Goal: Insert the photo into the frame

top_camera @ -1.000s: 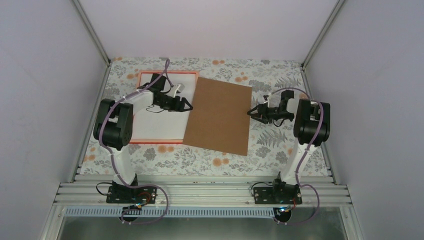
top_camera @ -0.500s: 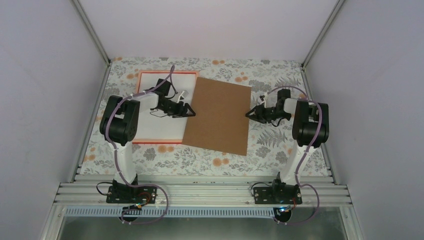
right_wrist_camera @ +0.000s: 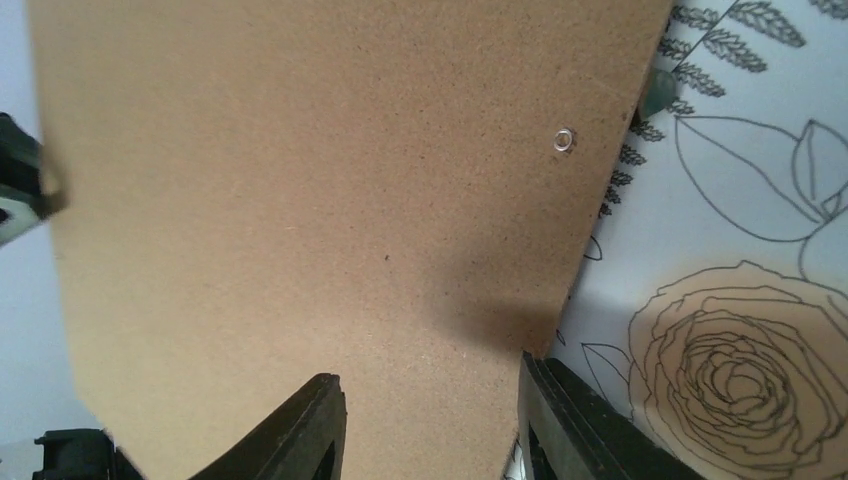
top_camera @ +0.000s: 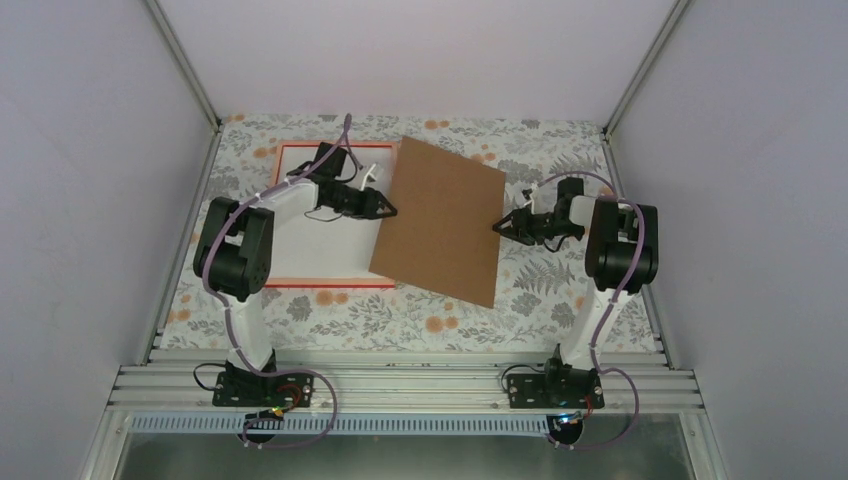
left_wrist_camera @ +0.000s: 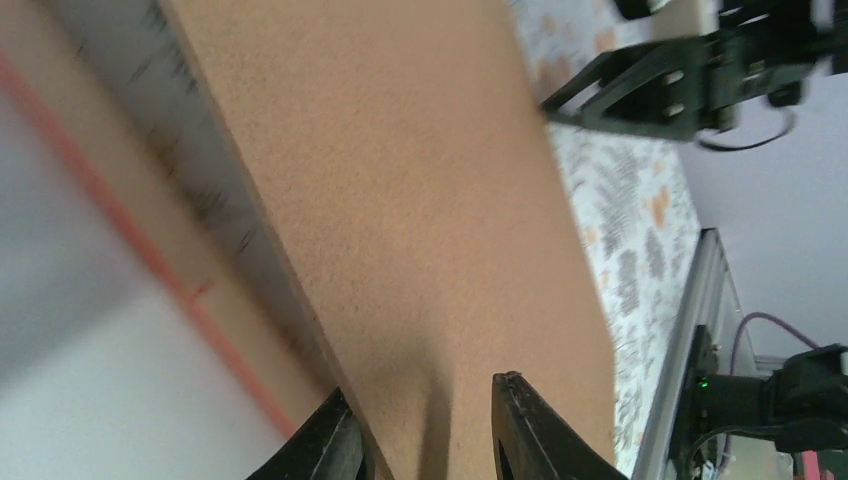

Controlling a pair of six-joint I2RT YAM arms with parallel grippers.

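The red frame (top_camera: 320, 285) lies flat at the left with a white sheet (top_camera: 310, 250) inside it; its red edge (left_wrist_camera: 150, 260) shows in the left wrist view. The photo is hidden. A brown backing board (top_camera: 440, 220) overlaps the frame's right side, its left edge raised. My left gripper (top_camera: 388, 210) straddles that edge (left_wrist_camera: 420, 387): one finger sits under the board (left_wrist_camera: 400, 200), the other hangs above it with a gap. My right gripper (top_camera: 503, 225) stands open at the board's right edge (right_wrist_camera: 428, 370), one finger over the board (right_wrist_camera: 300, 200).
A floral cloth (top_camera: 400, 315) covers the table inside pale enclosure walls. An aluminium rail (top_camera: 400, 385) carrying both arm bases runs along the near edge. A small metal eyelet (right_wrist_camera: 564, 140) sits near the board's right edge.
My left gripper moved to the board's left edge and its jaws narrowed. That edge of the board rose off the frame. The right gripper barely shifted.
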